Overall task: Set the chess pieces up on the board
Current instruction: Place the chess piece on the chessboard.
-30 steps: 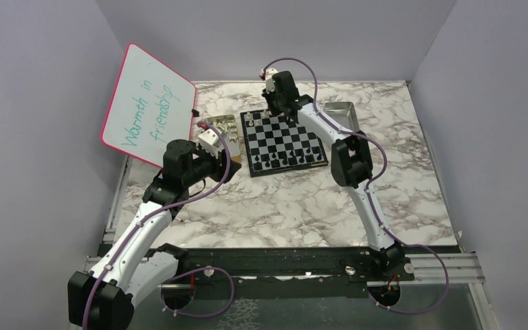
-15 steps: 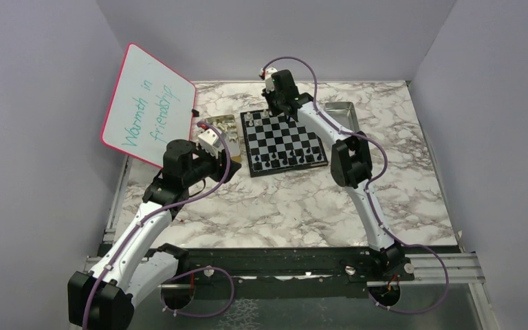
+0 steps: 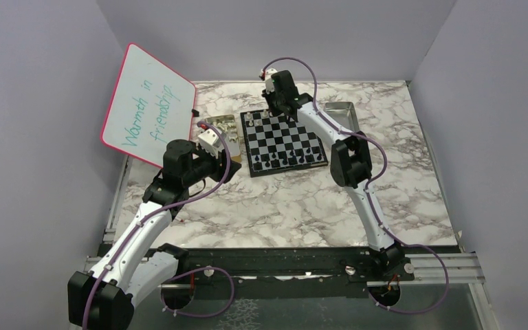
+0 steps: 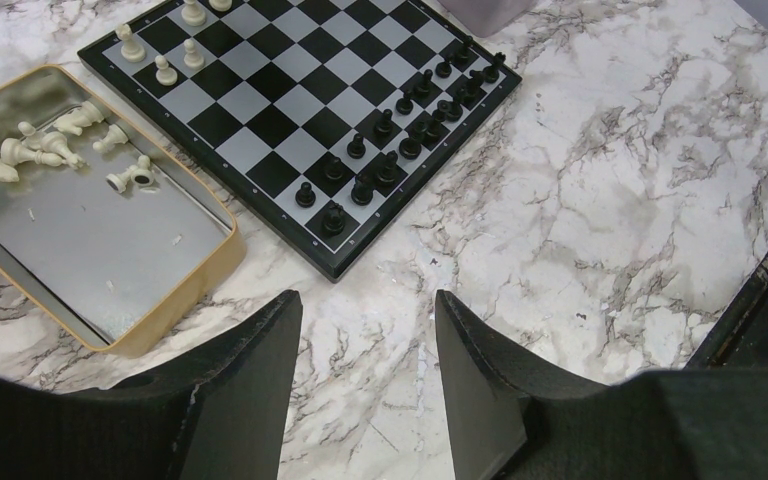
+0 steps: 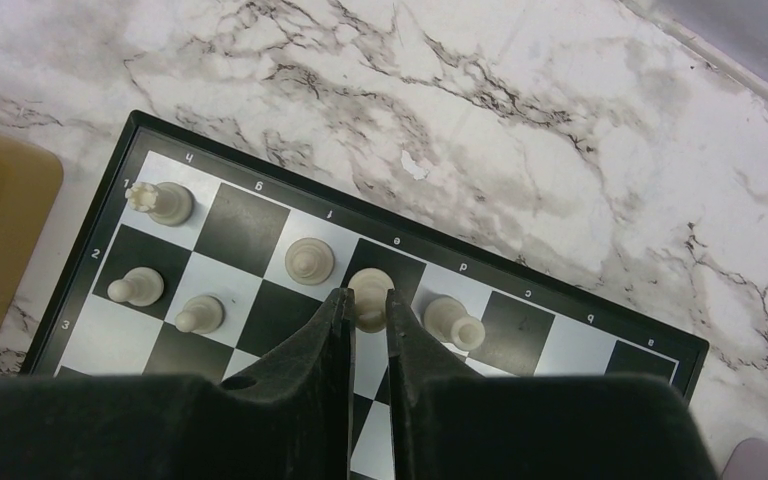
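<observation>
Lying in tray (image 4: 95, 255): pale chess pieces (image 4: 50, 148)

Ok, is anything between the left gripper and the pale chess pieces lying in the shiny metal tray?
Nothing visible. The open left gripper hovers over the bare marble table. The pale chess pieces lie loose in the gold-rimmed metal tray, open from above. Only the tray's low rim lies between them.
</observation>
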Motion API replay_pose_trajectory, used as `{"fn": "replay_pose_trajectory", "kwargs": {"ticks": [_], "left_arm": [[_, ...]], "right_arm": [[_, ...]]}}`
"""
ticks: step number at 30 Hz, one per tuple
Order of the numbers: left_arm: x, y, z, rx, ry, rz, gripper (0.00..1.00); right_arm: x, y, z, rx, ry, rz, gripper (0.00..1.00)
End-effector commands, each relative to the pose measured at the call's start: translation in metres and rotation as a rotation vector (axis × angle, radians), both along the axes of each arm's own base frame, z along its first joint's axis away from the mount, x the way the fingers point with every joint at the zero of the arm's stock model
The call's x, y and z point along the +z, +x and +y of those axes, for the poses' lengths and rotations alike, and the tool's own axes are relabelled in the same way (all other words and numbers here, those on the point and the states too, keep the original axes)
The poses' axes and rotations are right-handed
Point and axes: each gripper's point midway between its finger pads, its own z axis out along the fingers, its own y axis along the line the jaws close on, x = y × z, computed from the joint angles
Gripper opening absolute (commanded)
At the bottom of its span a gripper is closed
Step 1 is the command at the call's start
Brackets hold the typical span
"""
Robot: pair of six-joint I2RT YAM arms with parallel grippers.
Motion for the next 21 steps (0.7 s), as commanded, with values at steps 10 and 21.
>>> {"fn": "replay_pose_trajectory", "kwargs": {"ticks": [10, 21], "left_arm": [[0.006, 0.002, 0.001, 0.002, 0.009, -0.031, 0.54], [0.006, 0.001, 0.001, 0.002, 0.010, -0.032, 0.54]], "right_arm": [[-0.017, 0.002, 0.000, -0.023, -0.022, 0.016, 0.28], [-0.003, 0.010, 0.000, -0.017, -0.032, -0.035, 0.30]]}}
